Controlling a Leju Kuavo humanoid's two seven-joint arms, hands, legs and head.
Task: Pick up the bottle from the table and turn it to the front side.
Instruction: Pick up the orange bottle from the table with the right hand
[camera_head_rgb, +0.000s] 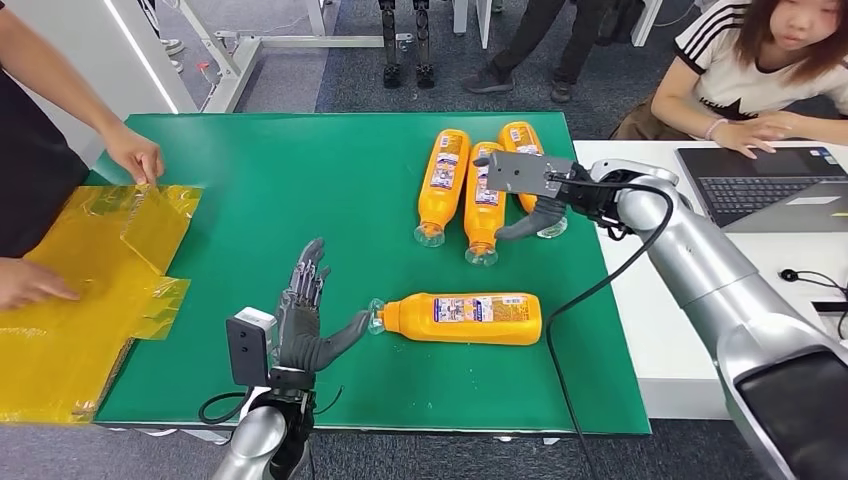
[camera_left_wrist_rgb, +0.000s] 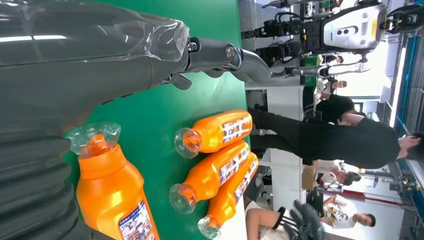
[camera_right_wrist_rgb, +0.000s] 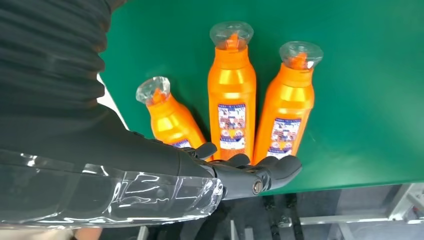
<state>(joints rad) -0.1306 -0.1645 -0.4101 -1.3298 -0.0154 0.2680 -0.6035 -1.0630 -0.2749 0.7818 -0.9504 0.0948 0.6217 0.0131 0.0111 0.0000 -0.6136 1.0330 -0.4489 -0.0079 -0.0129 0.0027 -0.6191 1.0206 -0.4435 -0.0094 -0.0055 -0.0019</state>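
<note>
Nearest the camera, the left hand (camera_head_rgb: 305, 320) is open, fingers spread, its thumb well above the cap of the single bottle (camera_head_rgb: 460, 318) lying on the green bench (camera_head_rgb: 280, 190) — a reach, no grasp yet. Next it should close around the bottle's body. The right hand (camera_head_rgb: 535, 212) hovers empty over the three other bottles (camera_head_rgb: 478, 190) — well apart from it.
</note>
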